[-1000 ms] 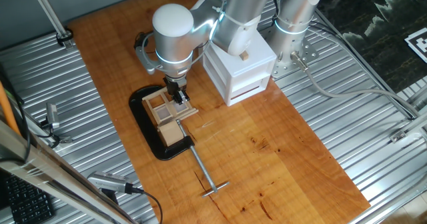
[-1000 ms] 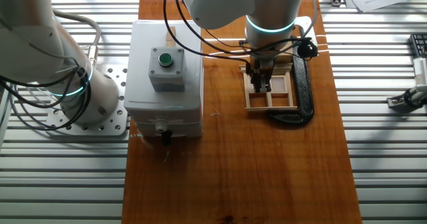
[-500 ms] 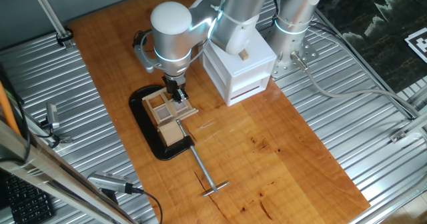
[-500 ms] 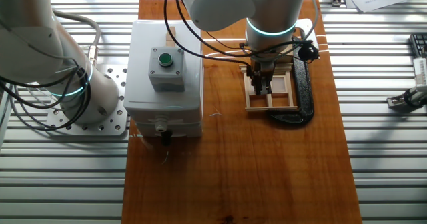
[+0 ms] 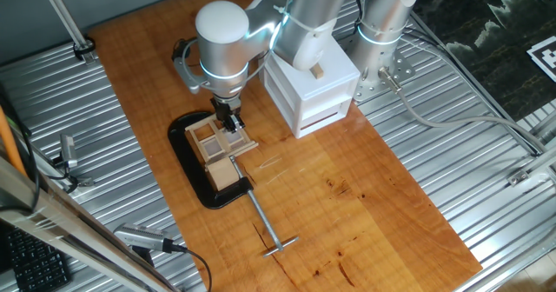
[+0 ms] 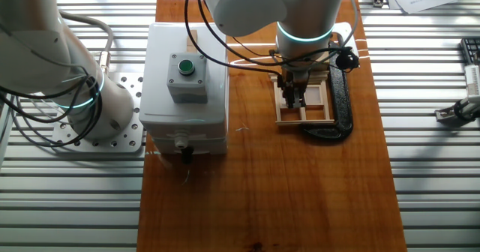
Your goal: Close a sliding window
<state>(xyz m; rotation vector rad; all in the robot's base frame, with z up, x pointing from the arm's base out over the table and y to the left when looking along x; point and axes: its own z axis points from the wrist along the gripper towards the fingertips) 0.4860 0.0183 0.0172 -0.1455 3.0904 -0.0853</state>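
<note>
From where I stand by one fixed view, the nearest thing on the wooden desk (image 5: 347,188) is a thin metal rod with a crossbar (image 5: 269,228), lying flat and running up to the black frame of a C-clamp. At that clamp lies the sliding window (image 5: 217,149), a small light-wood frame with a gridded sash, toward the left half of the desk. Straight above it the arm reaches down and its tool (image 5: 228,121) sits at the top of the frame, dark fingers pressed in against the wood. In the other fixed view the tool (image 6: 294,96) is over the middle bars of the sash (image 6: 304,94), with the fingers close together; I cannot tell whether they actually clamp a bar or only rest against it.

Just beyond the window is a white box (image 5: 310,88); the other fixed view shows a green button (image 6: 186,67) on top of it. Behind the box rises the arm's grey base (image 5: 382,31), bolted to a ribbed metal surface. I can read no labels or writing anywhere.
</note>
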